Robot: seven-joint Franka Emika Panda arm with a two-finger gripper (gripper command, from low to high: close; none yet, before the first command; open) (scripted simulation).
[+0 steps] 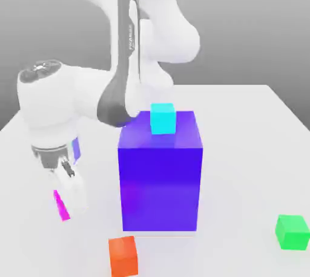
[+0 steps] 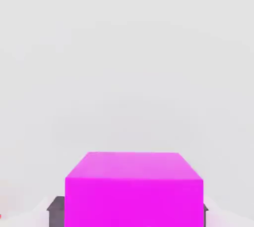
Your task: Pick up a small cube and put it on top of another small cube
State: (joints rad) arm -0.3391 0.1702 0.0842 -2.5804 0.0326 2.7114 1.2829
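At the exterior view's left, the end effector (image 1: 65, 200) grips the magenta cube (image 1: 60, 205) between its fingers, beside the big blue block (image 1: 159, 179). Well apart, near the table (image 1: 242, 149) edge at the exterior view's right, sits the green cube (image 1: 292, 231).

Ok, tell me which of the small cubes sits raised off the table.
The cyan cube: it rests on top of the big blue block. The orange cube and green cube sit on the table.
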